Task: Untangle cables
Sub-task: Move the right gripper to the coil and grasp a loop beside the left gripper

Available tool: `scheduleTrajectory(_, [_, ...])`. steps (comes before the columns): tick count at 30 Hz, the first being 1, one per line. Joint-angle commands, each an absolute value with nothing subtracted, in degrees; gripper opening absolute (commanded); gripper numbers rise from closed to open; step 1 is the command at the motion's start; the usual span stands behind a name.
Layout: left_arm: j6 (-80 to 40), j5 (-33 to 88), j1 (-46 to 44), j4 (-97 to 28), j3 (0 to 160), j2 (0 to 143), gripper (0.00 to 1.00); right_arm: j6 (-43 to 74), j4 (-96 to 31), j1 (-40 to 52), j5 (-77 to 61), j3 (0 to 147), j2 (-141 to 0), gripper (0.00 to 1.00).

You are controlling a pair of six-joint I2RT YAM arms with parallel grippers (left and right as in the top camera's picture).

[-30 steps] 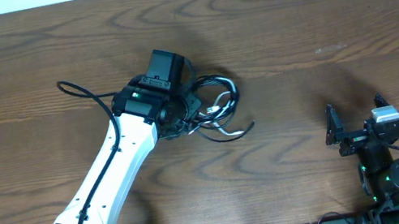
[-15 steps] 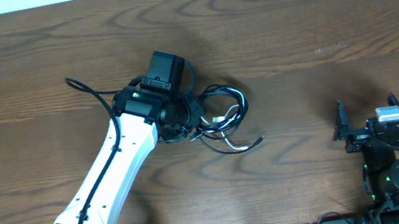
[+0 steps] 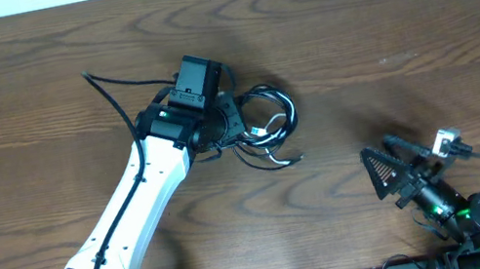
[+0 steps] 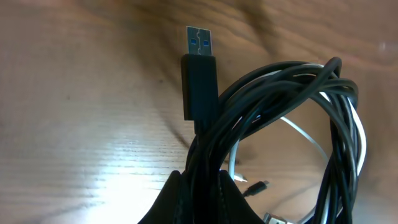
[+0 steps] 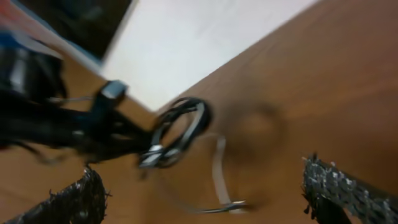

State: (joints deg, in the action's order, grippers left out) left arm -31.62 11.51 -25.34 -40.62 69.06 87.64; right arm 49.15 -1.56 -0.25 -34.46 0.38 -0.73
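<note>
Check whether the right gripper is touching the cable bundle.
Apart. In the overhead view, bare table separates the open right gripper from the cables.

Your overhead view is evenly lit and sharp; the table (image 3: 379, 21) carries only soft, faint shadows. In your left wrist view, a bright glare patch washes out the wood at lower left, while the cables (image 4: 280, 124) read dark. Your right wrist view is blurred throughout, and the white surface (image 5: 205, 43) is overexposed.

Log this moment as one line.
left gripper shut on cables | right gripper open, empty, apart from cables | cables bundled
</note>
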Motion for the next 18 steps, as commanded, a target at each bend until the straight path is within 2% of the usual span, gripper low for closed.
scheduleTrajectory(1, [-20.0, 18.6, -25.5, -39.7, 70.3, 86.8, 0.08, 61.6, 0.3, 0.1, -33.0, 0.3, -0.6, 0.93])
scheduleTrajectory(4, [-17.5, 22.5, -25.5, -39.5, 70.3, 86.8, 0.08, 57.6, 3.6, 0.1, -31.7, 0.3, -0.6, 0.83])
scheduleTrajectory(6, [-17.6, 22.6, -25.5, -39.3, 70.3, 86.8, 0.08, 57.6, 5.2, 0.1, -31.7, 0.4, -0.7, 0.8])
scheduleTrajectory(9, [-16.0, 23.5, -25.5, -38.5, 70.3, 86.8, 0.08, 57.6, 5.1, 0.1, -31.9, 1.4, -1.2, 0.77])
scheduleTrajectory(12, [-10.2, 30.2, -25.5, -36.4, 70.3, 86.8, 0.08, 57.6, 3.3, 0.1, -32.8, 3.5, -3.7, 0.76])
scheduleTrajectory(18, [-6.8, 34.1, -25.6, -32.0, 70.3, 86.8, 0.07, 58.6, 0.4, 0.1, -40.4, 10.4, -17.0, 0.74])
